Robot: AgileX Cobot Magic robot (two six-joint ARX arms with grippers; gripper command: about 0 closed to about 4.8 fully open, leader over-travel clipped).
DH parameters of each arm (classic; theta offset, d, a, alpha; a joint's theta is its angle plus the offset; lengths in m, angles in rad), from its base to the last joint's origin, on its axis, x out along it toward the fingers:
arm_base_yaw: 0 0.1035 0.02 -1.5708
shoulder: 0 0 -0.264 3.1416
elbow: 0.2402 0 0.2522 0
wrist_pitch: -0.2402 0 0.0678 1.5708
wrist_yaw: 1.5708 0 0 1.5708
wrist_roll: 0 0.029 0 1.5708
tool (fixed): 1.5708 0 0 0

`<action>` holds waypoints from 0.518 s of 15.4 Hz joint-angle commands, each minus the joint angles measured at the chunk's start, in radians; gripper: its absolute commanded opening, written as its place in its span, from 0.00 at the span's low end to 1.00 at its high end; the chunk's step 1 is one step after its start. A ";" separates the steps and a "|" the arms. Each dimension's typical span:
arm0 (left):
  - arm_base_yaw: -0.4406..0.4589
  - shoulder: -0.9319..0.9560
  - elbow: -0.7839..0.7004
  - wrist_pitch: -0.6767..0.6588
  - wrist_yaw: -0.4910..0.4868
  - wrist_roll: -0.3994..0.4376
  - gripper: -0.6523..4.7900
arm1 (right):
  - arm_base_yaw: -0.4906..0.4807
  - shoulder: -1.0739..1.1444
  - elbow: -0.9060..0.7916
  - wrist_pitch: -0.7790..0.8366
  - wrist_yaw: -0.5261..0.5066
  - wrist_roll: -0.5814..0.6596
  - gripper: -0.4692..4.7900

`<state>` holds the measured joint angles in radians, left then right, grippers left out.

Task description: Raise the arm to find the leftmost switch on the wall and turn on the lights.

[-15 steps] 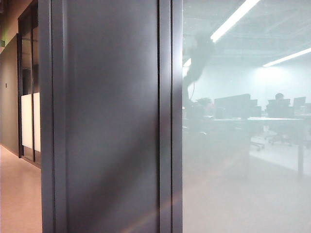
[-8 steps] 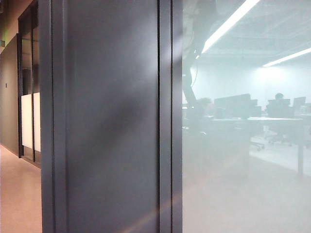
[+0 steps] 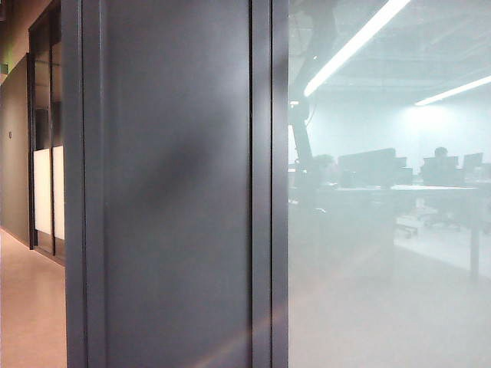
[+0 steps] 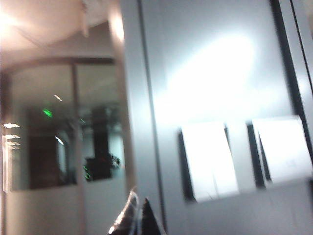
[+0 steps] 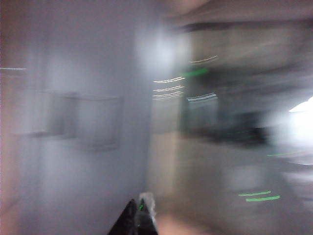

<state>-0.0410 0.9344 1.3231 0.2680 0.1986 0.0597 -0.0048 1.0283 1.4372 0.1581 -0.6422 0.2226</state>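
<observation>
Left end effector [image 4: 137, 218]: fingertips together, raised near the grey wall [image 4: 215, 63], short of two white switch plates; leftmost switch [image 4: 208, 161] untouched. Right end effector [image 5: 139, 218]: tips together, view blurred. Exterior view: arm [image 3: 303, 130] reflected as hazy silhouette in frosted glass [image 3: 383, 291].

Frosted glass sheet [image 3: 383, 291], ceiling strip lights [image 3: 353, 47] glowing, desks with monitors [image 3: 368, 167], tan corridor floor [image 3: 27, 307]
</observation>
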 commanded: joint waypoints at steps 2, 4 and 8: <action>-0.002 0.008 0.002 0.002 0.053 -0.074 0.11 | 0.016 0.038 0.028 0.019 -0.297 0.130 0.09; -0.002 0.023 0.002 0.004 0.074 -0.085 0.11 | 0.021 0.038 0.028 0.033 -0.304 0.130 0.09; -0.003 0.071 0.005 0.143 0.120 -0.231 0.11 | 0.048 0.040 0.028 0.034 -0.299 0.130 0.09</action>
<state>-0.0441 0.9951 1.3228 0.3443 0.3122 -0.1280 0.0353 1.0687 1.4624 0.1780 -0.9432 0.3477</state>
